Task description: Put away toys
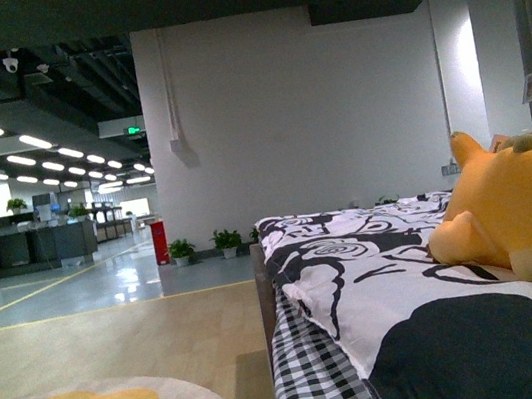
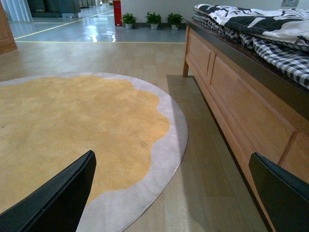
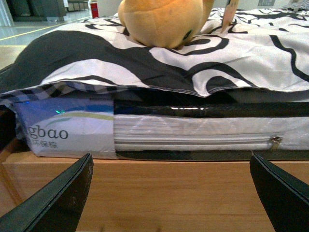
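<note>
Nearest of all, the left gripper (image 2: 171, 155) is hanging with its jaws spread wide and gripping nothing, looking down over the wood floor (image 2: 207, 193) and the yellow rug (image 2: 72, 125) beside the bed (image 2: 241, 101). The right gripper (image 3: 170, 156) is likewise gaping open and empty, facing the bed's wooden side rail, with the zipped mattress (image 3: 193, 137) and the black-and-white quilt (image 3: 203, 58) lying above that rail. The plush toy (image 3: 161, 21) is lying on top of the quilt, a little way back from the bed's near edge, and neither gripper is touching it. So the tidying is looking barely begun: the toy is waiting to be picked up, and no box or shelf for it is showing, so the whole grasp, lift and carry are remaining, by my reading. In the front view the plush toy (image 1: 522, 220) is sprawling low on the bed, its long axis seeming to run across the quilt rather than upright, a stubby limb reaching out over the quilt and a pointed ear and small olive bumps sticking up; part of it is running out of the picture, so its full length is not showing. Beyond the foot of the bed, small potted plants (image 1: 181, 248) are standing against a white wall (image 1: 303, 113).
</note>
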`<state>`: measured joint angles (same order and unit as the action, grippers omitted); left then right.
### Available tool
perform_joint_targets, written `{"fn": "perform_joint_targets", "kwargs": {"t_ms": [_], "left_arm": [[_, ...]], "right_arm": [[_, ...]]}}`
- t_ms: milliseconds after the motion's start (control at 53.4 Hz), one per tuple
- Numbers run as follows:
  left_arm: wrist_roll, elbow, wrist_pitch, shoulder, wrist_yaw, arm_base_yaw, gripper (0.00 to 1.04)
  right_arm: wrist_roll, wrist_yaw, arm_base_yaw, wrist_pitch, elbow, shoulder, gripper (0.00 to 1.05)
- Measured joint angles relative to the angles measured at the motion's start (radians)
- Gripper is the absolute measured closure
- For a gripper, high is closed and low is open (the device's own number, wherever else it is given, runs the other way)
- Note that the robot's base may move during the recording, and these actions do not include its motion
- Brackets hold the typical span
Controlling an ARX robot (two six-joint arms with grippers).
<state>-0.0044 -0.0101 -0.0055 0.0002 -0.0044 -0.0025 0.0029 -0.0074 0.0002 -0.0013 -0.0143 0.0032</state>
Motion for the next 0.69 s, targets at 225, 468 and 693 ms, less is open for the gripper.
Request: {"fn": "perform_joint_targets", "kwargs": {"t_ms": [225, 468, 693], "left_arm": [[0.000, 0.000, 0.000, 0.000, 0.002, 0.000, 0.06], [0.000, 0.000, 0.000, 0.000, 0.002, 0.000, 0.06], [0.000, 0.000, 0.000, 0.000, 0.002, 0.000, 0.06]], "right_arm": [[0.071, 0.169, 0.047, -0.037, -0.010, 0.032, 0.07], [0.185, 0.229, 0.050, 0.145, -0.069, 0.251, 0.07], [0.188, 0.159, 0.036, 0.447, -0.187, 0.579, 0.07]]}}
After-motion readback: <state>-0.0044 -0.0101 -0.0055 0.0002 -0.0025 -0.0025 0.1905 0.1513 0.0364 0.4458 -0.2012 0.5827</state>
